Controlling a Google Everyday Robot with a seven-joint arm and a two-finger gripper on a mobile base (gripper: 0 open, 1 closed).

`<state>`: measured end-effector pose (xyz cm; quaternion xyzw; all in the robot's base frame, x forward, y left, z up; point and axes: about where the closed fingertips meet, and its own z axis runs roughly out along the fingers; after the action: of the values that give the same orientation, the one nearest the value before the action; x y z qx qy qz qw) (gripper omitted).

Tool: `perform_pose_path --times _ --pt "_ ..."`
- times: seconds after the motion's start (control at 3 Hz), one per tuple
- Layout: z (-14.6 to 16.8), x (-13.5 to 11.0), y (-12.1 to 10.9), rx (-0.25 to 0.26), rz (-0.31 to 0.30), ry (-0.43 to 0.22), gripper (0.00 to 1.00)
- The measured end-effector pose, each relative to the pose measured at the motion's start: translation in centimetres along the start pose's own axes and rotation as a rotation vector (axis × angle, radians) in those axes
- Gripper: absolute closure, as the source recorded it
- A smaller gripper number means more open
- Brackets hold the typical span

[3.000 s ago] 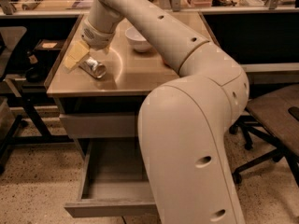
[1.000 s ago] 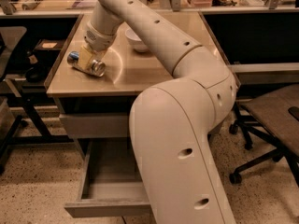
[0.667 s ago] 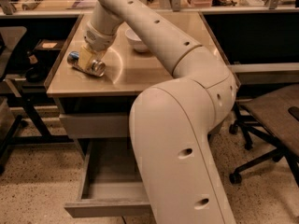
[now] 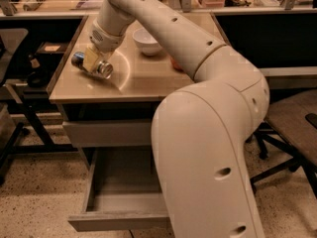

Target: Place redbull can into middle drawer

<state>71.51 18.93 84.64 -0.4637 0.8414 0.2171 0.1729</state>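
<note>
The redbull can (image 4: 103, 69) lies on its side near the left front of the tan tabletop (image 4: 143, 86), one shiny silver end facing me. My gripper (image 4: 91, 62) comes down from above and its yellowish fingers (image 4: 90, 58) are closed across the can's middle. Whether the can rests on the top or is just off it, I cannot tell. The middle drawer (image 4: 121, 221) is pulled open below the table front, its grey tray interior showing. My arm hides its right part.
A white bowl (image 4: 147, 39) stands at the back of the tabletop, and a reddish object (image 4: 175, 63) shows partly behind my arm. A closed drawer front (image 4: 106, 133) sits above the open one. A chair (image 4: 292, 128) stands at the right, and dark furniture (image 4: 20, 68) at the left.
Three seconds ago the gripper was beside the can's left end; now its fingers span the can's middle, and the can's near end sits slightly further back. The gripper shut on the can in the last second.
</note>
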Motion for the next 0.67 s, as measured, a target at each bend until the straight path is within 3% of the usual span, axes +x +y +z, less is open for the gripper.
perform_pose_path --times 0.67 --pt "-2.8 3.7 3.4 0.030 0.044 -0.073 1.00"
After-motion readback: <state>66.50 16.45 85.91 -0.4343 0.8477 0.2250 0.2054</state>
